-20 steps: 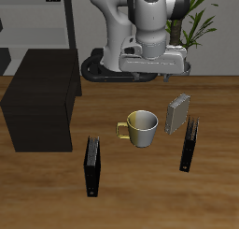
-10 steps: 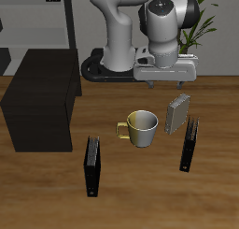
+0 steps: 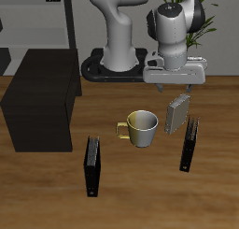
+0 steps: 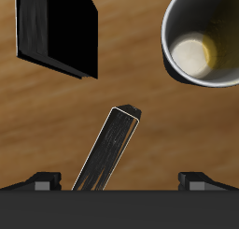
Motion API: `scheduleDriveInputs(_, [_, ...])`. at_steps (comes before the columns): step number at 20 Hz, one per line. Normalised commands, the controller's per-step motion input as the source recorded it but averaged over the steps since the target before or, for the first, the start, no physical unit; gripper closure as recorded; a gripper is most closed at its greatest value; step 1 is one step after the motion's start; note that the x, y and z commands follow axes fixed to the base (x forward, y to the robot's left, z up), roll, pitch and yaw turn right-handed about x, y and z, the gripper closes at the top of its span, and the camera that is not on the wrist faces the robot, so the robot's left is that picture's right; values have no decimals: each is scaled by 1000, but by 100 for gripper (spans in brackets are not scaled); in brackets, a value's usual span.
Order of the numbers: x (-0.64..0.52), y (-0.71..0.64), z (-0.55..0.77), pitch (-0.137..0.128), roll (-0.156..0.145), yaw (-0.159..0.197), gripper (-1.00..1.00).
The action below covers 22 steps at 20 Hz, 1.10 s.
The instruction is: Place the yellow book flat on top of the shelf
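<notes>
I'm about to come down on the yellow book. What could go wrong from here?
1. The yellow book stands upright and tilted, and in the wrist view its edge runs diagonally to the open gripper, so the fingers may land on its corners and tip it.
2. A black book stands close beside it, and the mug on the other side; a wide descent could clip either.
</notes>
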Motion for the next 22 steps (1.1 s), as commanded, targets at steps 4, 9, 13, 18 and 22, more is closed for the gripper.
scheduleDriveInputs(4, [2, 117, -91, -70, -26, -17, -100])
scheduleDriveInputs(9, [-25, 33, -155, -53, -3, -88, -100])
scheduleDriveInputs(13, [-6, 46, -161, -17, 2, -40, -100])
scheduleDriveInputs(18, [-33, 67, -210, -24, -1, -47, -100])
scheduleDriveInputs(22, [50, 49, -275, 31, -16, -17, -100])
